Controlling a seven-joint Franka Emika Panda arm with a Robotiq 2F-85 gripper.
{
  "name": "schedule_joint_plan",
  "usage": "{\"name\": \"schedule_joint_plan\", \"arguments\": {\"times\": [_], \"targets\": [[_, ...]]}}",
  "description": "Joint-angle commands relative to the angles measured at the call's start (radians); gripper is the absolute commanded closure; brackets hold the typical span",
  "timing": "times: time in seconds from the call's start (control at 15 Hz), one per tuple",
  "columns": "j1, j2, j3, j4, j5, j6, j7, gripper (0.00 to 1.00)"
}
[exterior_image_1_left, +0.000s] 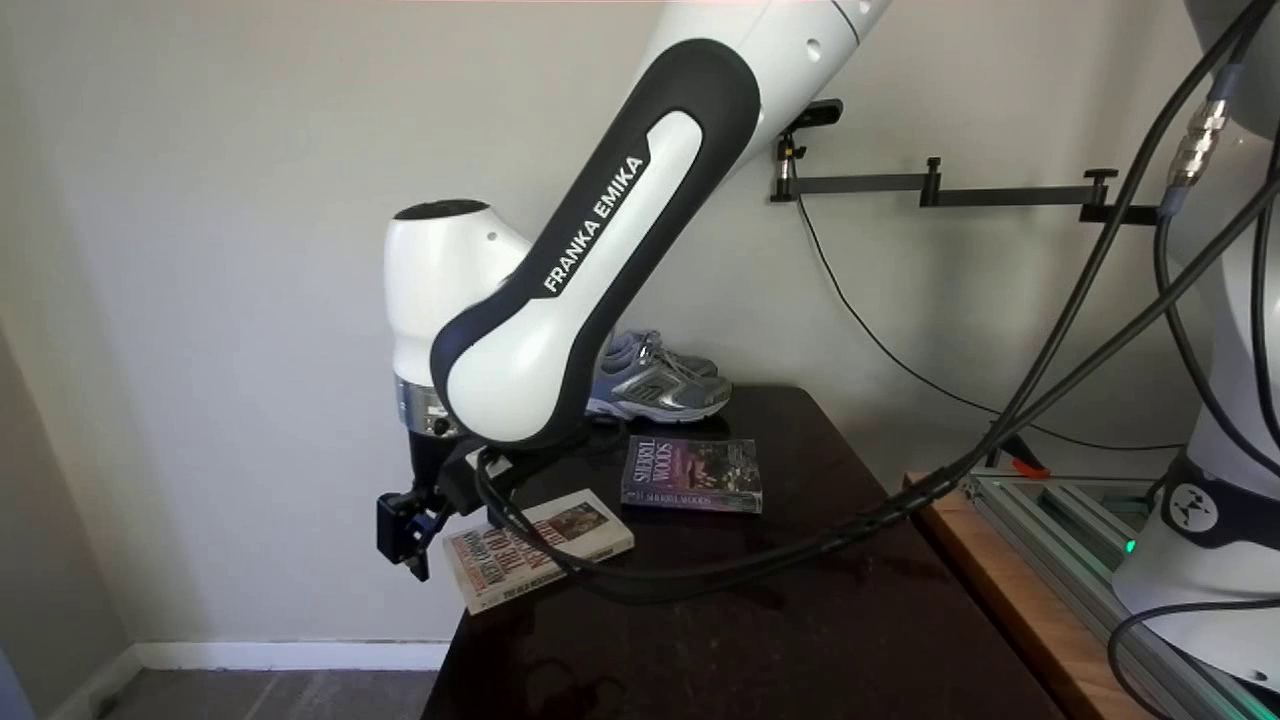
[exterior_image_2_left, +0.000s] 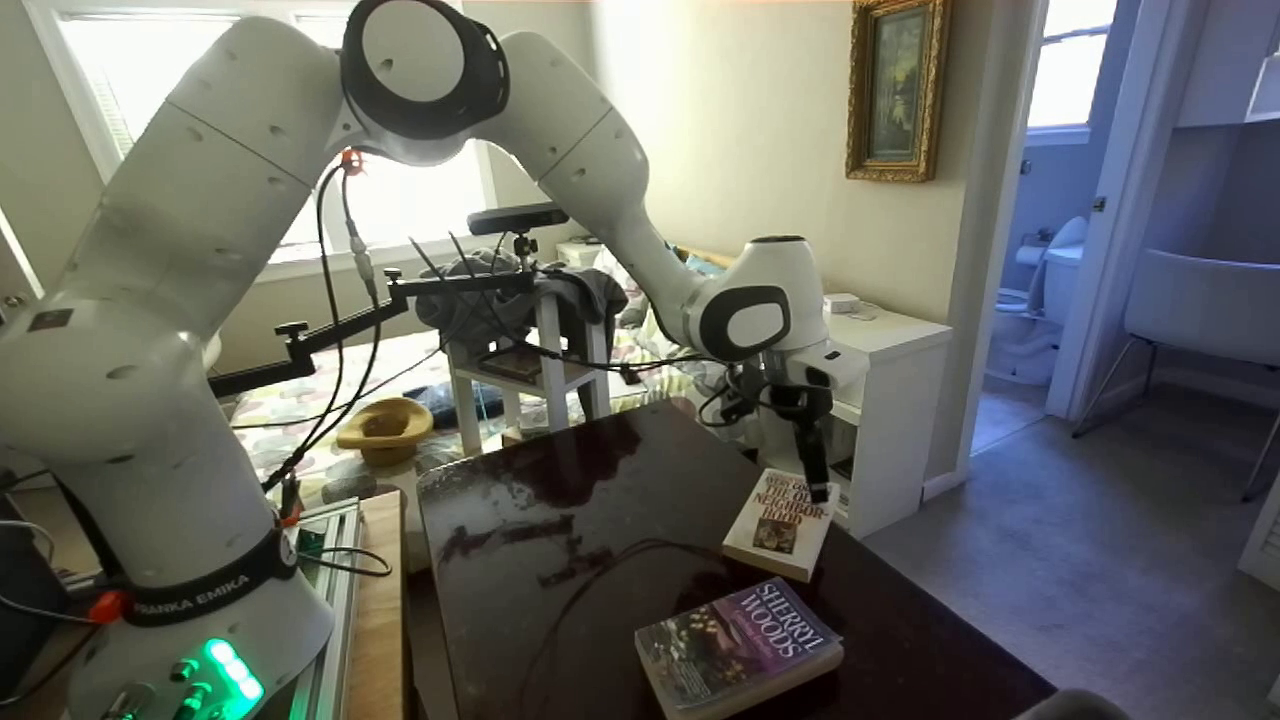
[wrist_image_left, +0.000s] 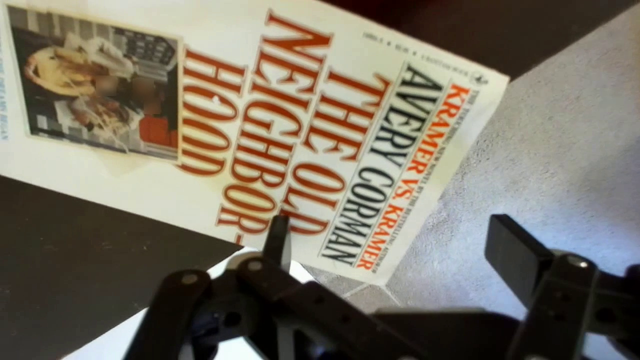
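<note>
My gripper (wrist_image_left: 390, 235) is open and holds nothing. In the wrist view one finger shows in front of a corner of a cream paperback (wrist_image_left: 300, 135) titled The Old Neighborhood. The other finger shows over the floor. That book lies cover up on the dark table (exterior_image_1_left: 760, 640), and its corner juts past the table edge. The gripper points down beside it in both exterior views (exterior_image_1_left: 415, 550) (exterior_image_2_left: 815, 480), where the book also shows (exterior_image_1_left: 545, 550) (exterior_image_2_left: 780, 515). Whether a finger touches it, I cannot tell. A purple Sherryl Woods paperback (exterior_image_1_left: 690, 475) lies nearby, also in an exterior view (exterior_image_2_left: 740, 645).
Grey-blue sneakers (exterior_image_1_left: 655, 385) stand at the table's end by the wall. A camera on a black bracket (exterior_image_2_left: 515, 220) reaches out beside the robot. A white cabinet (exterior_image_2_left: 890, 400) stands past the table's edge. Black cables (exterior_image_1_left: 720, 575) hang from the arm across the table.
</note>
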Motion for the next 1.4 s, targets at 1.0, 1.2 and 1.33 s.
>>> {"name": "schedule_joint_plan", "arguments": {"times": [1.0,1.2,1.33], "targets": [[0.051,0.210,-0.014,0.357,-0.294,-0.380,0.084,0.23],[0.053,0.215,-0.012,0.376,-0.318,-0.418,0.087,0.36],[0.053,0.212,-0.010,0.383,-0.333,-0.435,0.090,0.51]]}}
